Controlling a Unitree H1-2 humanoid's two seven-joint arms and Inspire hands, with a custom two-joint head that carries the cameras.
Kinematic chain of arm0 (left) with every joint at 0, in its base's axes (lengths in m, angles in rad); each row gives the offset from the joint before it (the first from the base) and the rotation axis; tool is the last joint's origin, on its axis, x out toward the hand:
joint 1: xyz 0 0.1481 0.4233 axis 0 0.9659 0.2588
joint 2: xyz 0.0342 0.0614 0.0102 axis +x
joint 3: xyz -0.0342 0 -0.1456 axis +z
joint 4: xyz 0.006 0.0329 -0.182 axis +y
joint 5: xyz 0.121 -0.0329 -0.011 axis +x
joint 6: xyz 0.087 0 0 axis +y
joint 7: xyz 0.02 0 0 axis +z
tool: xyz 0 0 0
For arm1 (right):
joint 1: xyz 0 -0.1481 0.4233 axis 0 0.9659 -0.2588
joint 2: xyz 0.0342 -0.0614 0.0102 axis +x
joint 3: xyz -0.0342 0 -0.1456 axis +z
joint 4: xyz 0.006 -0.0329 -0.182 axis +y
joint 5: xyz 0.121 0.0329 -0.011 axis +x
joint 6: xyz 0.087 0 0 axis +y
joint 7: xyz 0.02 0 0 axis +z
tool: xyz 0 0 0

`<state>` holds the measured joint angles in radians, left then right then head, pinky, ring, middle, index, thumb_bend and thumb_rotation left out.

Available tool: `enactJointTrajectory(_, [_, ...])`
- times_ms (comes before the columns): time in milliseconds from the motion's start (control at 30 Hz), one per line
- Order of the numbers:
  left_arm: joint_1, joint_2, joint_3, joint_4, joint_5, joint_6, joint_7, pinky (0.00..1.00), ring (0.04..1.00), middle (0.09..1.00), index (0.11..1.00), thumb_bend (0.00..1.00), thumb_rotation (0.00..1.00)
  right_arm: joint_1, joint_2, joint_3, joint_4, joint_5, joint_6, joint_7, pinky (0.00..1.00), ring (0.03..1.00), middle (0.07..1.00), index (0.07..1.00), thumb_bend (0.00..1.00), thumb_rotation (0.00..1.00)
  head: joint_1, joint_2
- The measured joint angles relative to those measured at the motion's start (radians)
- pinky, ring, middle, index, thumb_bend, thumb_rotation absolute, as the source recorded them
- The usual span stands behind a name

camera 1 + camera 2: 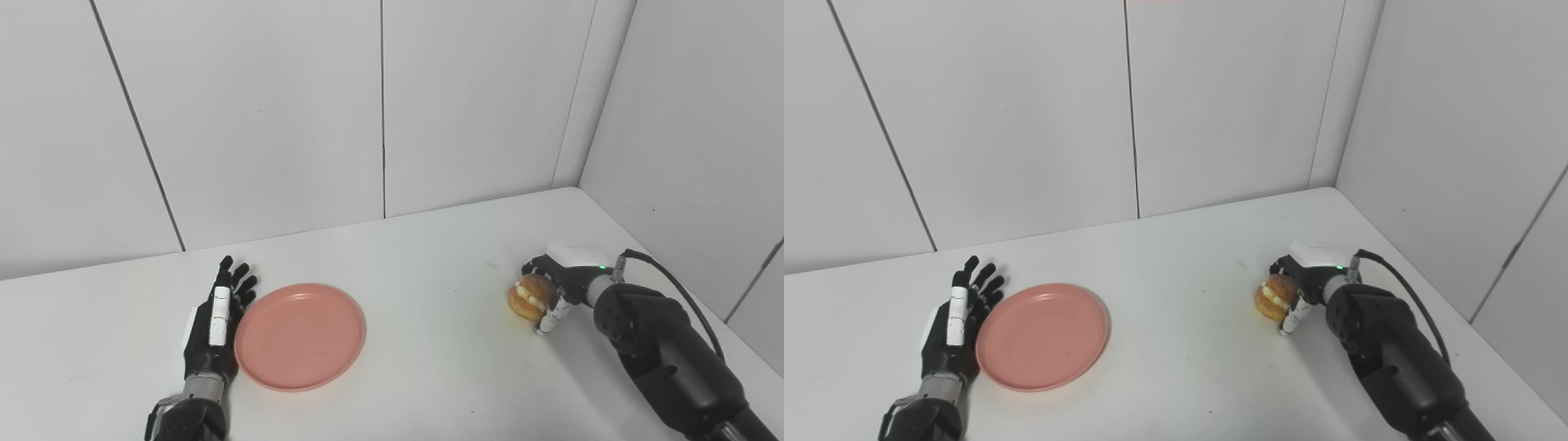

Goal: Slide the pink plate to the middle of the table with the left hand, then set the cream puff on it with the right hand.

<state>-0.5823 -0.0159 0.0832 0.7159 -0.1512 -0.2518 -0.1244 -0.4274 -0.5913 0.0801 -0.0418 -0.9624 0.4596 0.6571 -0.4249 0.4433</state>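
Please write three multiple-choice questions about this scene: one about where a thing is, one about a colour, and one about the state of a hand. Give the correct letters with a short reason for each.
1. Where is the left hand?
A. beside the plate's left edge
B. on top of the plate
C. at the cream puff

2. What colour is the plate?
A. blue
B. pink
C. green

3. What is the right hand doing?
A. resting beside the plate
B. pushing the plate
C. held open around the cream puff

Answers: 1 A, its fingers lie stretched out along the plate's left rim. 2 B, the plate is plainly pink and empty. 3 C, fingers are still open around the puff on the right side of the table.
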Motion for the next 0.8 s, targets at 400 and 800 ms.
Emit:
enactJointTrajectory(400, [0.000, 0.000, 0.000, 0.000, 0.000, 0.001, -0.001, 0.94, 0.904, 0.932, 1.000, 0.95, 0.89, 0.001, 0.037, -0.034, 0.028, 0.000, 0.000, -0.042, 0.32, 0.427, 0.537, 0.667, 0.53, 0.00, 0.000, 0.005])
enactJointTrajectory(800, [0.000, 0.000, 0.000, -0.003, 0.000, 0.005, -0.001, 0.94, 0.900, 0.933, 1.000, 0.95, 0.89, 0.016, 0.036, -0.017, 0.066, 0.089, -0.004, -0.211, 0.28, 0.376, 0.455, 0.552, 0.51, 0.00, 0.005, 0.009])
